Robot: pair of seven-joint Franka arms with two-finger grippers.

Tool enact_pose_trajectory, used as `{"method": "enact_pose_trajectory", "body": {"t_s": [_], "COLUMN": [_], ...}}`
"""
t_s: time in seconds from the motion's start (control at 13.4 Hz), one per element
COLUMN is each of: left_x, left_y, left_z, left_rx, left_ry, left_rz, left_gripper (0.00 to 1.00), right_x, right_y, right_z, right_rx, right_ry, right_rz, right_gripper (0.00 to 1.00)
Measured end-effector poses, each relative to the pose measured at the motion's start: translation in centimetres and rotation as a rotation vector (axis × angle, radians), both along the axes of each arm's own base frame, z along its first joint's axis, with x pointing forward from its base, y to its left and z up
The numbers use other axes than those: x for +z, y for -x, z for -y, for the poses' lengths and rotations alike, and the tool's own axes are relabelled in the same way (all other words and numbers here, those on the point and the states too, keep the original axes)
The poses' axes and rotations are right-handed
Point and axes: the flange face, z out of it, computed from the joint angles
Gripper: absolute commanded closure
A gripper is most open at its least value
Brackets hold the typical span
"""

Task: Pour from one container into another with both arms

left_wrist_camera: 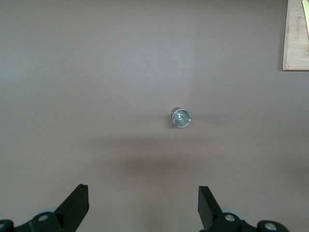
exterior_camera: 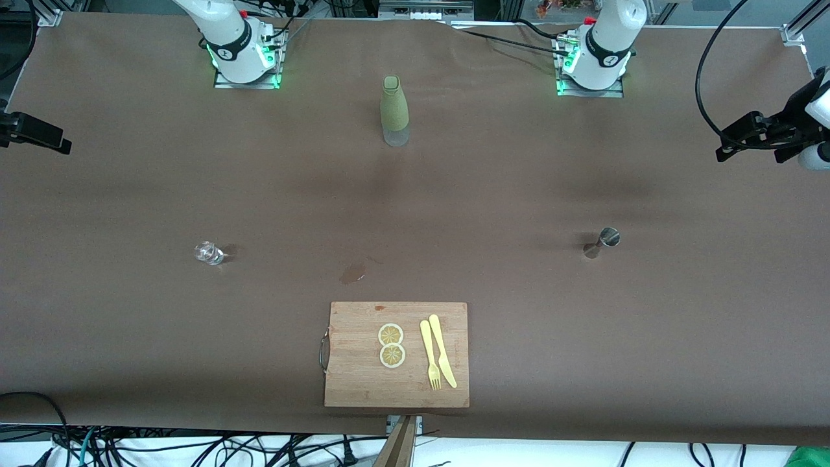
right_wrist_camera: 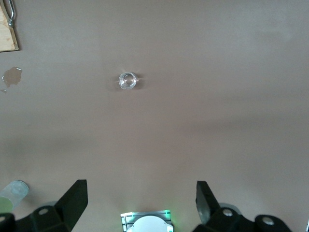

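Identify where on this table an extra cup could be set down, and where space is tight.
Bare cloth lies between the green bottle and the cutting board, and between the small glass and the metal jigger, apart from a stain. The board is crowded: lemon slices, fork and knife.

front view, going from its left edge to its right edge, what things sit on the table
small clear glass → wet stain → wooden cutting board carrying lemon slices, then yellow fork and knife → metal jigger. The green bottle stands above the board's span, so it is left out.
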Motion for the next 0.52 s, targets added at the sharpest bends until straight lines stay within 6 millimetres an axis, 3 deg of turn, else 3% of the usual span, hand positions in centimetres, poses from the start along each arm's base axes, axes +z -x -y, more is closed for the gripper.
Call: {"method": "enact_pose_trajectory", "body": {"t_s": [0.52], "left_x": [-0.16], "left_y": [0.23], "left_z": [0.0], "left_rx": [-0.025], "left_ry": [0.001], "left_rz": [-0.019], "left_gripper": [0.0], "right_x": [-0.16], "right_y": [-0.31], "right_z": [-0.43], "right_rx": [0.011], "right_ry": [-0.001], "right_rz": [0.008], "right_gripper": [0.0]}}
